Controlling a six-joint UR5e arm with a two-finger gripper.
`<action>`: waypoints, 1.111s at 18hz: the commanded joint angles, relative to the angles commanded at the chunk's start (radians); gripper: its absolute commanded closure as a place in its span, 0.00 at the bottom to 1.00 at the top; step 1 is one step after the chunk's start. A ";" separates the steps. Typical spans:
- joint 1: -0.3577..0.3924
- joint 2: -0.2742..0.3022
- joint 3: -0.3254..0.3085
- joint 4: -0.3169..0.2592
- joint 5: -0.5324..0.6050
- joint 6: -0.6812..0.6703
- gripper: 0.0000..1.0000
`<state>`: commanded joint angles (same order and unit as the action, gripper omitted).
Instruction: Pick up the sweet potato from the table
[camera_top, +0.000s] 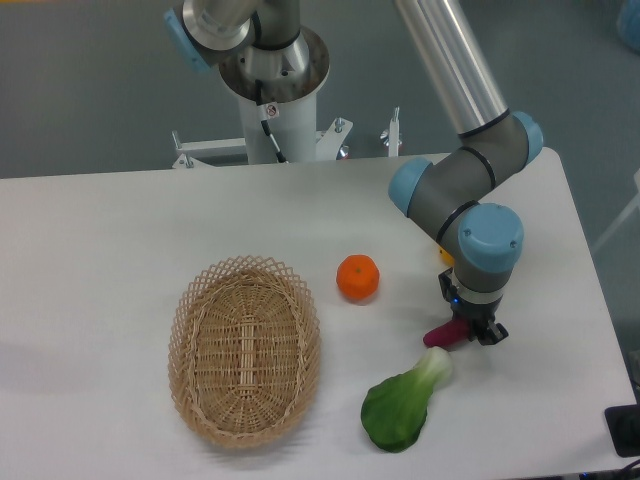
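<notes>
arm bent down, claw (472, 333) pointing downward

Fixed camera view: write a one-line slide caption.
Gripper down over the sweet potato on the white table, between an orange and a leafy green.

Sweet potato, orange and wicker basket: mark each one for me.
sweet potato (438, 337), fixed camera, exposed left end
orange (358, 278), fixed camera, middle of the fruit
wicker basket (186, 310), fixed camera, left rim
</notes>
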<state>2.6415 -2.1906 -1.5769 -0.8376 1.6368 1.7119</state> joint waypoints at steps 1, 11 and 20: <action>0.000 0.003 0.003 -0.002 0.000 0.000 0.83; 0.047 0.121 0.097 -0.073 -0.164 -0.020 0.82; 0.003 0.124 0.189 -0.104 -0.305 -0.185 0.82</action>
<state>2.6447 -2.0662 -1.3884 -0.9419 1.3316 1.5266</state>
